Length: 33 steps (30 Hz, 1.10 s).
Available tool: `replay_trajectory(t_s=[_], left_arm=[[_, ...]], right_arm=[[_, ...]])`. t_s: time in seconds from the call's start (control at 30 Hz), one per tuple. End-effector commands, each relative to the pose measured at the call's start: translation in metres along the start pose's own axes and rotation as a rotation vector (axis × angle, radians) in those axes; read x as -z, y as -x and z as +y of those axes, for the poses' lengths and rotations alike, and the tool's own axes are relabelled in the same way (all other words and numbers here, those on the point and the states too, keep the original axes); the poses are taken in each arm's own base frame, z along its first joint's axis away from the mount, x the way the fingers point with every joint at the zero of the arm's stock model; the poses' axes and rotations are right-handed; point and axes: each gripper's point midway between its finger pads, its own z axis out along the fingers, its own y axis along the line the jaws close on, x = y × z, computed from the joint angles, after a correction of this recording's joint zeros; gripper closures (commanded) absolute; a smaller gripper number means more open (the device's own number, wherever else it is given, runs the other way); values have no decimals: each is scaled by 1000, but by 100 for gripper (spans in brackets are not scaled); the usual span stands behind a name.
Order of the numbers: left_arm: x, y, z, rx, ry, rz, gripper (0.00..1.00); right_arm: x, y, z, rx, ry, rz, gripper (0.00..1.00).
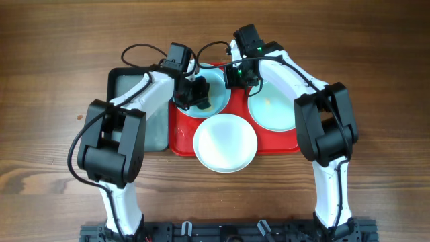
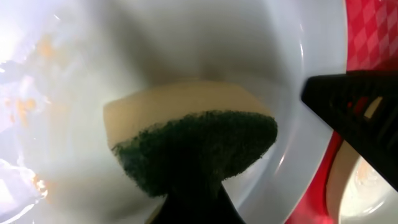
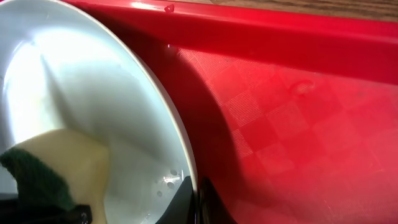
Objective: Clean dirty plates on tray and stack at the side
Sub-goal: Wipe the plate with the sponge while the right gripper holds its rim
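The red tray (image 1: pixel 181 134) holds three plates. My left gripper (image 1: pixel 195 94) is shut on a yellow sponge with a green scouring face (image 2: pixel 186 124) and presses it into the back-left aqua plate (image 1: pixel 218 91), which shows orange residue in the left wrist view (image 2: pixel 186 43). My right gripper (image 1: pixel 240 75) is shut on that plate's right rim (image 3: pixel 196 199). The plate (image 3: pixel 81 81) and sponge (image 3: pixel 68 155) also show in the right wrist view. A second aqua plate (image 1: pixel 272 107) lies at the tray's right. A white plate (image 1: pixel 225 142) lies at the front, overhanging the tray's edge.
A smaller black tray with a grey inside (image 1: pixel 134 101) stands against the red tray's left side, under my left arm. Brown wooden tabletop (image 1: pixel 376 67) surrounds both trays. The red tray's raised rim (image 3: pixel 249 31) runs close behind the right gripper.
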Motion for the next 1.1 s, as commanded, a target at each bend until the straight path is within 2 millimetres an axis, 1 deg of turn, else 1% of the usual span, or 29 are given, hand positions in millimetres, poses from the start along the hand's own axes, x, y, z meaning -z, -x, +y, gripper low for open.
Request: replay_trajectory(t_s=[0.0,0.03,0.1,0.13,0.23,0.3,0.5,0.53,0.67,0.73,0.83,1.0,1.07], left_arm=[[36,31,-21,-74,25,-134,96],[48,39,-23,-108,49,-179,96],[58,46,-22,-140,81,-221,96],[61,49,-13,-135,133,-244,96],[60,49,5,-163,230,-243,96],[57,50,17,-154,288,-242,96],[37,46,36,-140,343,-203,96],[33,46,41,-137,364,-198,96],[13,36,57,-125,397,-137,96],[4,30,54,-121,359,-102,96],[-8,16,42,-112,263,-29,96],[-13,2,20,-102,126,43,95],[-14,-1,15,-100,93,58,95]], right_arm=[[-16,-10,-3,16,-6,37,95],[-16,-10,-3,16,-6,37,96],[-16,-10,-3,16,-6,37,96],[-16,-10,-3,16,-6,37,96],[-16,-10,-3,16,-6,37,96],[-16,-10,-3,16,-6,37,96],[-16,-10,-3,16,-6,37,96],[-16,-10,-3,15,-6,37,96],[-16,-10,-3,16,-6,37,96],[-16,-10,-3,16,-6,37,96],[-16,-10,-3,16,-6,37,96],[-16,-10,-3,16,-6,37,96],[-16,-10,-3,16,-6,37,96]])
